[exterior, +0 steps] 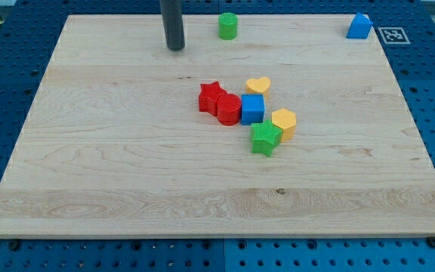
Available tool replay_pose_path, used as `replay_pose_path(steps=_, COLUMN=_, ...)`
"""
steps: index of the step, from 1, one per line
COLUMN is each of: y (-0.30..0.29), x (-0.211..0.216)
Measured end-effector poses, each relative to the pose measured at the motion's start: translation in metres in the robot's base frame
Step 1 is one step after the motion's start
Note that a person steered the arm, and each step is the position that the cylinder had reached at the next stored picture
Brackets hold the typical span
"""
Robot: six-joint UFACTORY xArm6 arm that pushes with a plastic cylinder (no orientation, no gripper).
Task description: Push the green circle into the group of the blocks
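The green circle (228, 26) stands alone near the view's top edge of the wooden board (89, 166). My tip (175, 47) is to its left, apart from it, by about one rod length of board. The group lies near the board's middle: a red star (211, 96), a red block (229, 109), a blue cube (253, 109), a yellow heart (258, 85), a yellow block (284, 122) and a green star (265, 138), all touching or nearly touching.
A blue block (359, 26) stands alone at the board's top right corner. A black-and-white marker tag (393, 34) lies just off that corner. Blue perforated table surrounds the board.
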State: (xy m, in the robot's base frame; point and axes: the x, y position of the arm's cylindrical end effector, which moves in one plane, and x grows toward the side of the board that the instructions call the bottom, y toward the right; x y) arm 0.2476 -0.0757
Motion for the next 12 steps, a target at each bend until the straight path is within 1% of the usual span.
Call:
replay_pose_path(steps=1, y=0.026, x=-0.053)
replay_pose_path(steps=2, y=0.066, x=-0.055)
replay_pose_path(steps=3, y=0.131, x=-0.055)
replay_pose_path(steps=4, y=0.133, x=-0.055)
replay_pose_path(steps=6, y=0.106, x=-0.055)
replay_pose_path(steps=9, y=0.096, x=-0.050)
replay_pose_path(steps=11, y=0.096, x=-0.015)
replay_pose_path(steps=12, y=0.096, x=-0.008)
